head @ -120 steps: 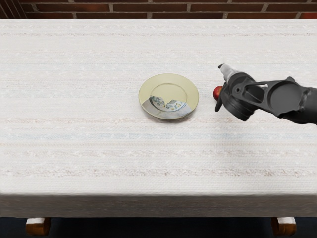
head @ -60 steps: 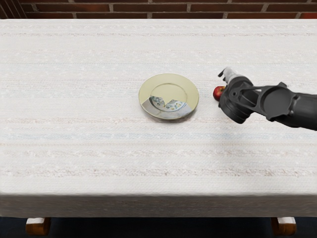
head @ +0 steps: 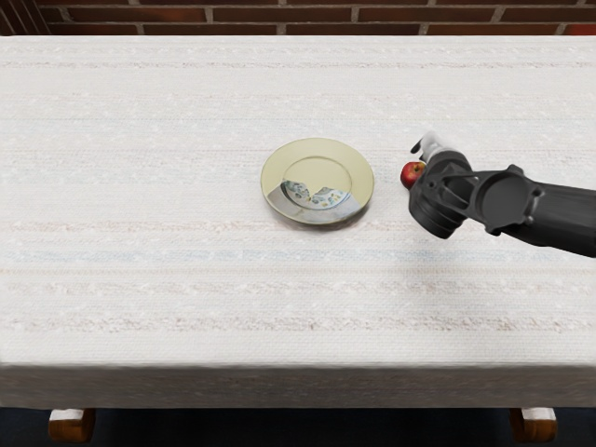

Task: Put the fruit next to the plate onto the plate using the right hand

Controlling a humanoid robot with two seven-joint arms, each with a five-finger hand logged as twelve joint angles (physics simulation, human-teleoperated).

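Note:
A small red apple (head: pixel 410 172) lies on the white tablecloth, a short way to the right of the shiny gold plate (head: pixel 317 180), which holds nothing. My right hand (head: pixel 431 184) comes in from the right edge on a dark arm. It sits right against the apple's right side and covers part of it. The wrist housing hides how the hand meets the fruit. The left arm does not show.
The table (head: pixel 186 279) is covered with a white cloth and runs the width of the view. A brick wall (head: pixel 279 14) stands behind its far edge. The front edge is low in the picture.
The right forearm has sunk lower and the wrist has shifted slightly left toward the apple. The apple and the plate have stayed where they were.

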